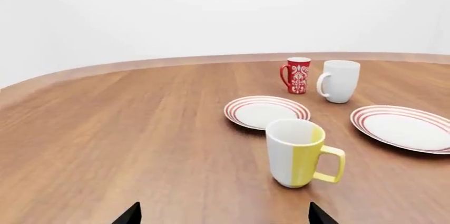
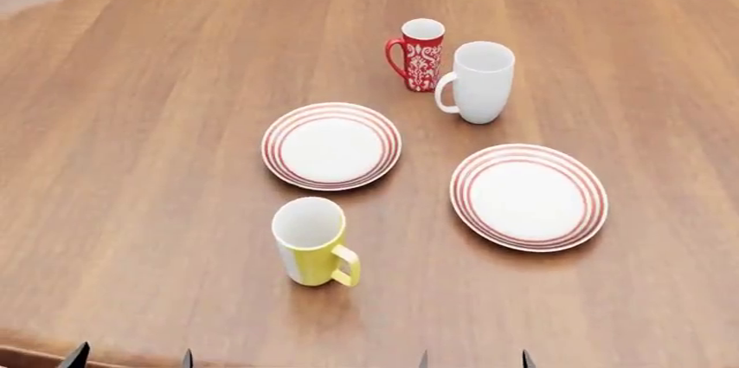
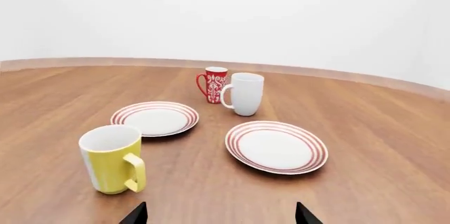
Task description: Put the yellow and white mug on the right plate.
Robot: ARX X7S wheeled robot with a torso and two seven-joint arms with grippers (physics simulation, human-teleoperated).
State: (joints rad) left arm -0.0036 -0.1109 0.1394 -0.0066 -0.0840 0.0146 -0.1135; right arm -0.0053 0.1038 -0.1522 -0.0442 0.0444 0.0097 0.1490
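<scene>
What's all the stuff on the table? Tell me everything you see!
yellow and white mug: one, yellow and white, upright near the front edge, handle to the right.
left plate: one, white with red rings, mid-table.
right plate: one, white with red rings, empty.
red mug: one, red with white pattern, at the back.
white mug: one, plain white, beside the red mug.
table: one, brown wood.
left gripper: black tips, open, empty.
right gripper: black tips, open, empty.

High head view, low wrist views
</scene>
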